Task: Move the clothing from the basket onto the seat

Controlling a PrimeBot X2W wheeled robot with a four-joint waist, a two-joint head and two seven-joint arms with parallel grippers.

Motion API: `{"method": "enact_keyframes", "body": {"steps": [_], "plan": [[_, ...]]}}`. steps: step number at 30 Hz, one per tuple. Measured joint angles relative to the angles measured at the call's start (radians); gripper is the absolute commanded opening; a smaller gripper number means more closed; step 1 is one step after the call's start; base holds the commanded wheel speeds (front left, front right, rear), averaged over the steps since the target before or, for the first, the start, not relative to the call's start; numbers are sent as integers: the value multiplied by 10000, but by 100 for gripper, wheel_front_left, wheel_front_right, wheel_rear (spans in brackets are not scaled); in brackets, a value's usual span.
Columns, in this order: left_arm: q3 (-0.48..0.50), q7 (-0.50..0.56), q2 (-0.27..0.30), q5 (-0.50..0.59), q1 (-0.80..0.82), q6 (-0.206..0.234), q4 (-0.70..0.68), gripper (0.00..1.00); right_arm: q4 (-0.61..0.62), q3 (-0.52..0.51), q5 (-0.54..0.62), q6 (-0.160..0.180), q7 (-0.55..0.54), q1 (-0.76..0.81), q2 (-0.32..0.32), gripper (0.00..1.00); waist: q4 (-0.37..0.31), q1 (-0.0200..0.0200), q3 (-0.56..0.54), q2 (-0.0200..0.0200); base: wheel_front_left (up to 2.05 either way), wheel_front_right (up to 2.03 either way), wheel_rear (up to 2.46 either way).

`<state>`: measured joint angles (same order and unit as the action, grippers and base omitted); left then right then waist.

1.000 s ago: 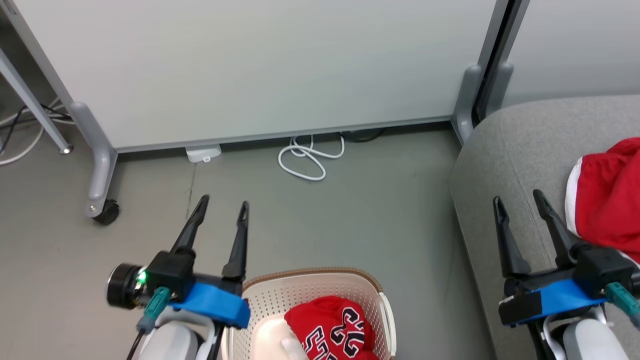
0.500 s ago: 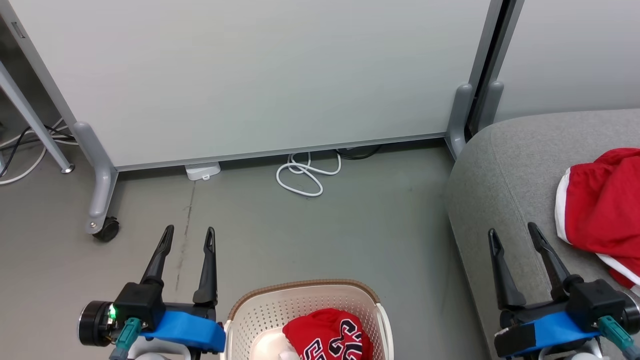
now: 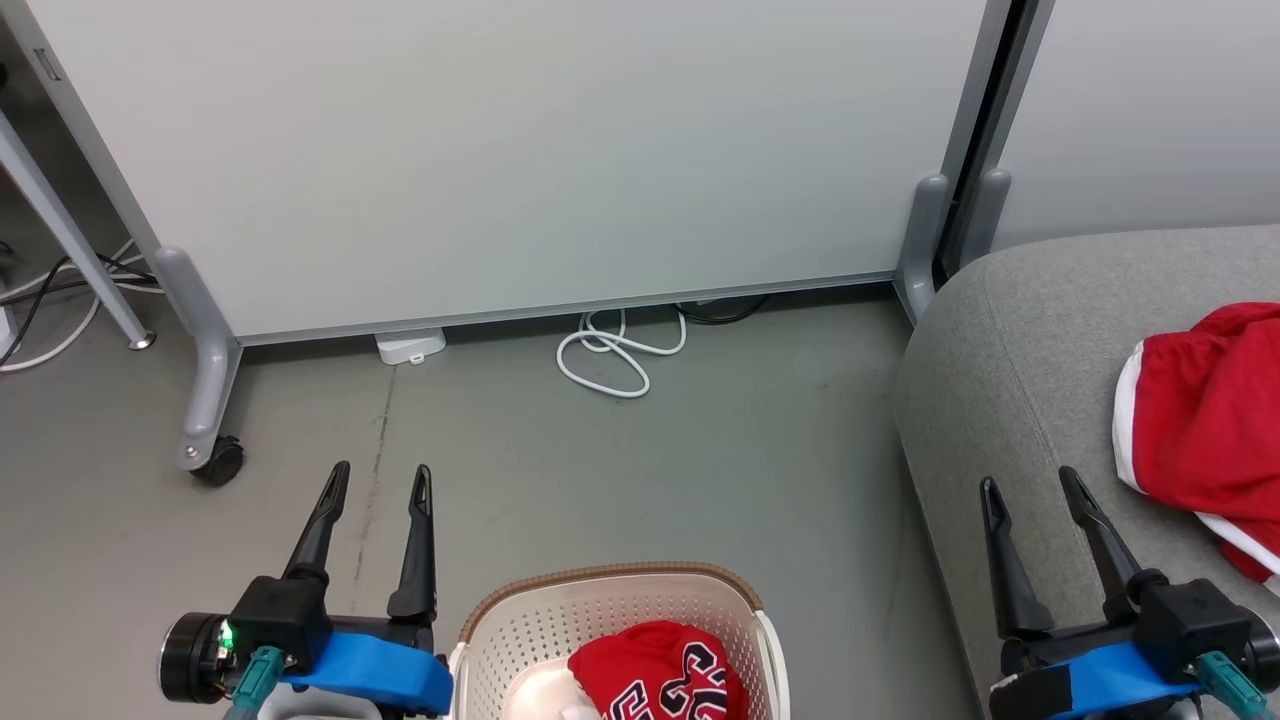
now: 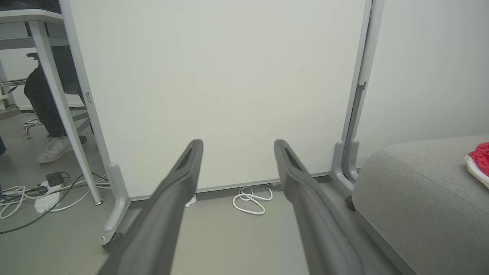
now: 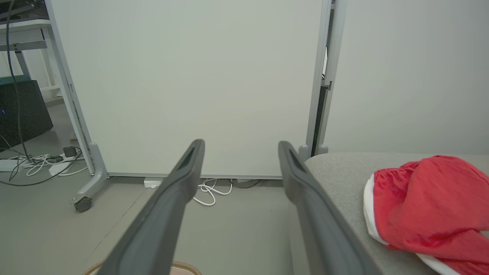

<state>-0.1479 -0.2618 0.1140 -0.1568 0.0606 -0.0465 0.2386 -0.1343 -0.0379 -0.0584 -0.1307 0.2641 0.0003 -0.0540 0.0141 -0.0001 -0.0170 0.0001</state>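
While the head camera has shifted a little over the last second, sliding the whole floor scene down my view, I discount that and look at the arms. The left hand (image 3: 381, 470) has drawn back and outward. Its blue mount lay across the left rim of the laundry basket (image 3: 610, 575) and now sits just beside that wall. The right hand (image 3: 1030, 478) has sunk lower in my view too, over the front edge of the grey sofa cushion (image 3: 1000, 350). Both hands are released, fingers spread wide with nothing between them, pointing away over the bare floor.

I read this as a reset between two trips. The plain red piece with white trim (image 3: 1200, 410) already lies on the cushion, so that half looks done. It sits to the right of the right hand, near its right finger but not touching it.

The "23" jersey (image 3: 655, 675) is still bunched in the basket. From the left hand it lies to the right and behind the fingertips, down by the wrist. From the right hand it lies well to the left and lower. Neither hand points at it, so I judge the next reach needs a hand tipped down into the basket first.
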Motion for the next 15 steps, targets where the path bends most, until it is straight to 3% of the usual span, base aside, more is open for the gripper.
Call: {"method": "enact_keyframes", "body": {"steps": [15], "plan": [[36, 0, -190, 286, 358, -424, 244, 100, -42, -15, -13, 0, 0, -10, 19, 100, -31, 1, 113, 0, 0, 0, 0]]}}
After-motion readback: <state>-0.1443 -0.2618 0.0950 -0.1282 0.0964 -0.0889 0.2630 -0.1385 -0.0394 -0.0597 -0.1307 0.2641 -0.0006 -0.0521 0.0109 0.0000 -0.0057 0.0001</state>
